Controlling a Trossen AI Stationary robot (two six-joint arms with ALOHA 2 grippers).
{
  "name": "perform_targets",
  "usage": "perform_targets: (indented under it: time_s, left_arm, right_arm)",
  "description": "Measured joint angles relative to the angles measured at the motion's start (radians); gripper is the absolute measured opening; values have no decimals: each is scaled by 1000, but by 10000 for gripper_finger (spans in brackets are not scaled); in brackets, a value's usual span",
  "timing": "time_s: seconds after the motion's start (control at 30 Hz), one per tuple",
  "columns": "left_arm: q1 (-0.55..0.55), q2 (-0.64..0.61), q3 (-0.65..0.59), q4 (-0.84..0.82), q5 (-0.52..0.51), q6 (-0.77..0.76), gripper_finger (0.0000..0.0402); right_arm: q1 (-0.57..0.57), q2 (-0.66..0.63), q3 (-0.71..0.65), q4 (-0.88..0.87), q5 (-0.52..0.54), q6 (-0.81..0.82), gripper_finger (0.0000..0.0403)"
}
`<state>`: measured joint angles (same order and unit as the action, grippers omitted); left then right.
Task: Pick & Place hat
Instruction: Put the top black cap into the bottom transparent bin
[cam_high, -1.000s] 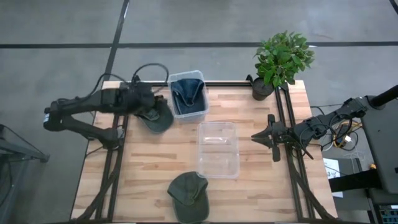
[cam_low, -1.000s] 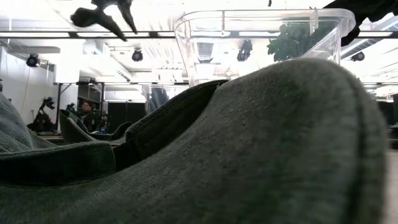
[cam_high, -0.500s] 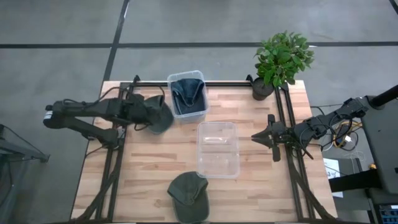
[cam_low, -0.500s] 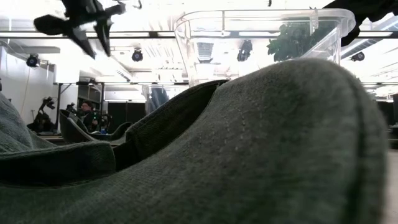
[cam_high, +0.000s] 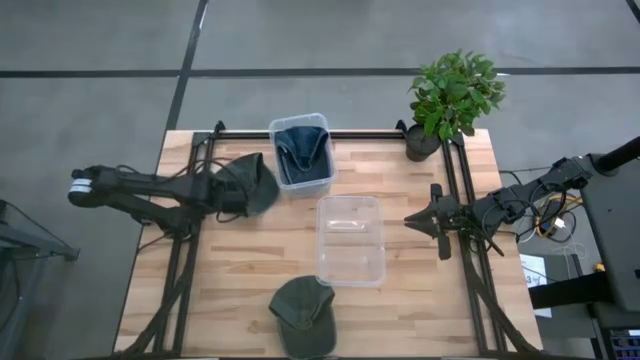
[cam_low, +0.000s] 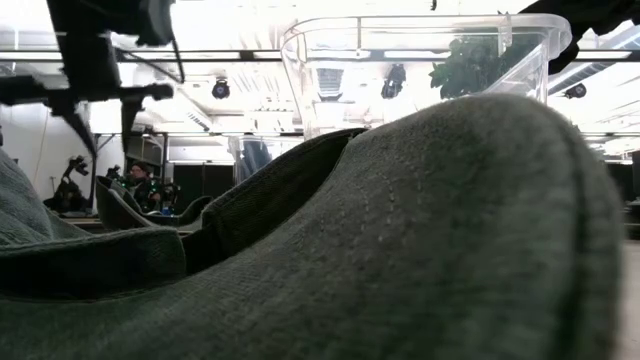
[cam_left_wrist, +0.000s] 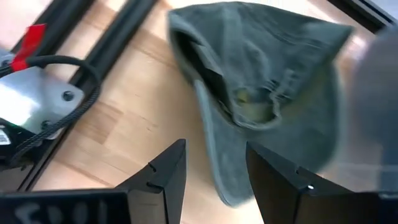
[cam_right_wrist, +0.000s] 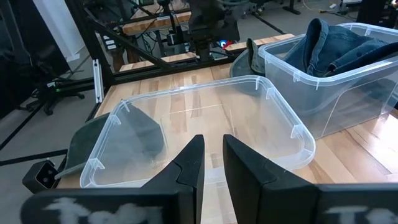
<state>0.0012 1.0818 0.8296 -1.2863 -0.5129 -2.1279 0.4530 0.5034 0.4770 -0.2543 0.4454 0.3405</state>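
Observation:
An olive green hat (cam_high: 256, 180) lies crown up on the table beside the blue-hat bin; the left wrist view shows its hollow underside (cam_left_wrist: 267, 93). My left gripper (cam_high: 226, 190) (cam_left_wrist: 214, 171) (cam_low: 100, 110) is open and hovers just left of this hat. The hat's lower edge reaches between the fingertips, apart from them. A second green hat (cam_high: 303, 315) lies at the near edge and fills the low view (cam_low: 450, 230). My right gripper (cam_high: 412, 220) (cam_right_wrist: 212, 146) waits shut at the right, facing the clear bin.
An empty clear bin (cam_high: 350, 201) (cam_right_wrist: 273, 99) sits mid-table. A bin of blue denim hats (cam_high: 302, 150) (cam_right_wrist: 336, 50) stands at the far edge, and a potted plant (cam_high: 450, 95) in the far right corner. Black frame rails (cam_high: 185, 250) run along both sides.
My left gripper has come down beside the hat, its fingers open. The hat stays on the table beside the blue-hat bin. The right arm has kept still.

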Motion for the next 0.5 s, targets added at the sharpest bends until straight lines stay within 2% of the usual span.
perform_targets:
  time_s: [0.2, 0.5]
  left_arm:
    - [2, 0, -74, 25, -1, -127, 158]
    - [6, 1, -122, 147, -73, -188, 158]
  right_arm:
    - [0, 0, 0, 0, 0, 0, 53]
    - [0, 0, 0, 0, 0, -3, 53]
